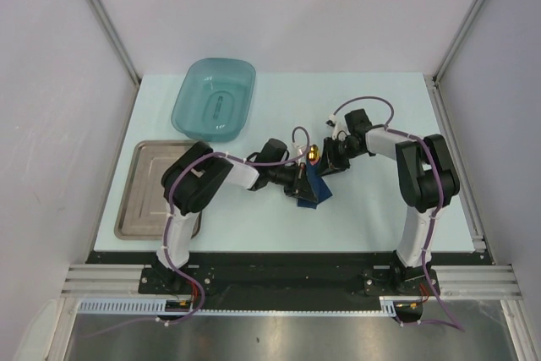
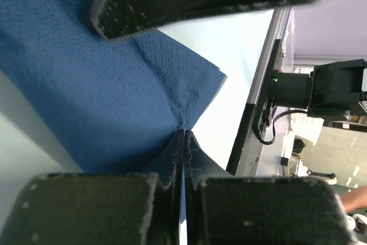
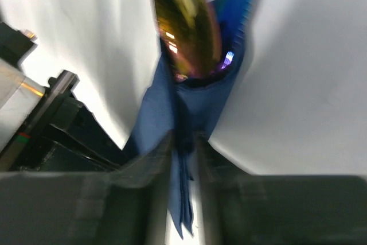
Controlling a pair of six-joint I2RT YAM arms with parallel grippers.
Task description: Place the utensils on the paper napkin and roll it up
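Here the paper napkin [image 3: 172,113] wraps the gold-bowled spoon [image 3: 183,21].

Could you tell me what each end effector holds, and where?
The left end effector pinches a fold of the paper napkin at its edge. The napkin's bunched end lies between the right end effector's jaws; whether gripped, I cannot tell.

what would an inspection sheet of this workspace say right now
surface: pale table
job's things: blue napkin bunched mid-table; spoon sticks out of it, gold bowl showing
clutter: teal tub at the back left; metal tray at the left edge
grippers: left end effector shut on the napkin; right end effector has napkin between its fingers, grip unclear
cables: purple cables loop along both arms
surroundings: white walls on three sides
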